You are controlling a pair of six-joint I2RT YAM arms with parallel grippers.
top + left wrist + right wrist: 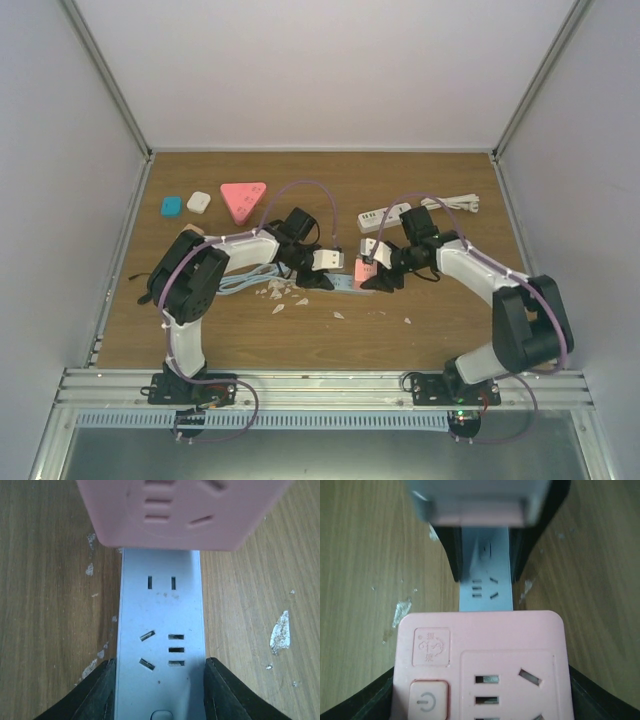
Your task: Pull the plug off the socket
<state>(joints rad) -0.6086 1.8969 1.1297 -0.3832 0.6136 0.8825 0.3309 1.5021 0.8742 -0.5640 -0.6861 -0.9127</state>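
Note:
The socket is a pale blue power strip (160, 615) lying flat on the wooden table, also visible in the top view (338, 284). My left gripper (160, 695) is shut on it, one black finger pressed against each long side. The plug, a pink block with a power button (480, 650), sits over the strip's far end (363, 272). My right gripper (480, 702) is shut on the pink plug, its fingers (370, 700) tight against both sides. The strip (485, 587) runs on beyond the plug toward the left gripper. The plug's underside is hidden.
At the back left lie a pink triangular block (243, 198), a small white block (199, 201) and a small blue block (171, 206). A white power strip (385, 216) with its cable (460, 203) is at the back right. White flakes (285, 292) dot the wood.

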